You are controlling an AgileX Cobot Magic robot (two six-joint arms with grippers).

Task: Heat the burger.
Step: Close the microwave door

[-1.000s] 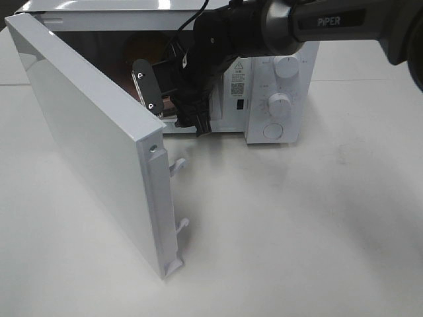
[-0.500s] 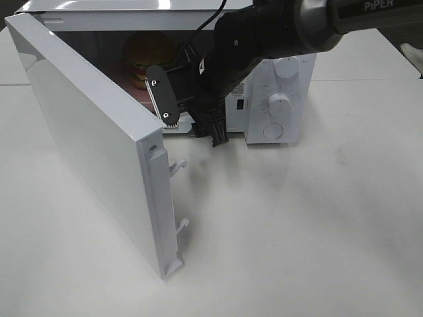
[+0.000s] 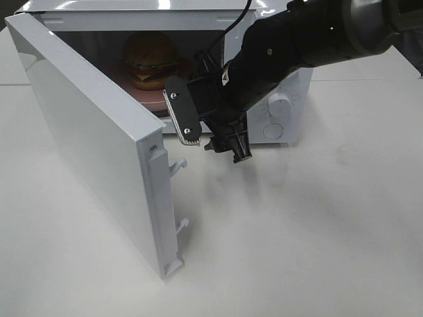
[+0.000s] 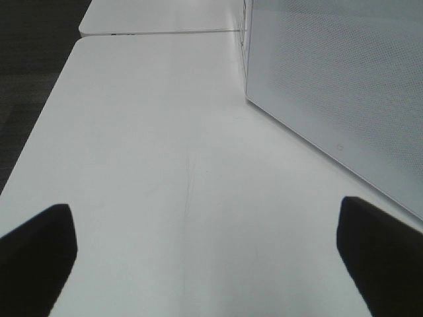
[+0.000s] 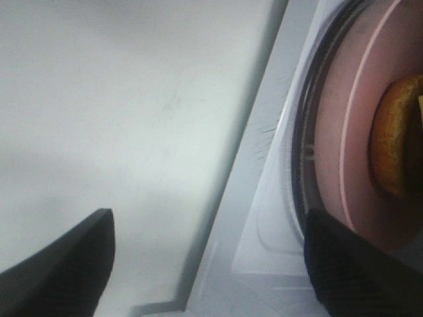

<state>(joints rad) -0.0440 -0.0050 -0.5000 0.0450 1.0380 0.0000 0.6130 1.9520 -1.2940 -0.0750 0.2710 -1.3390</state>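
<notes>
The burger (image 3: 151, 56) sits on a pink plate (image 3: 153, 98) inside the white microwave (image 3: 132, 20), whose door (image 3: 86, 132) stands wide open to the left. My right gripper (image 3: 216, 149) hangs just outside the microwave's front opening, open and empty. In the right wrist view the burger (image 5: 396, 145) and the plate (image 5: 350, 152) lie beyond the open right gripper (image 5: 208, 264). The left gripper (image 4: 208, 257) is open over bare table, with nothing between its fingers. It does not show in the exterior high view.
The door's latch hooks (image 3: 177, 165) jut from its free edge toward the table's middle. A control knob (image 3: 279, 105) shows behind the right arm. A white dotted microwave panel (image 4: 344, 86) stands close beside the left gripper. Another table (image 4: 158, 16) adjoins at the far end.
The right gripper has drawn back out of the microwave, toward the front and right. The burger on its plate, partly hidden behind the arm a second ago, now shows more fully inside.
</notes>
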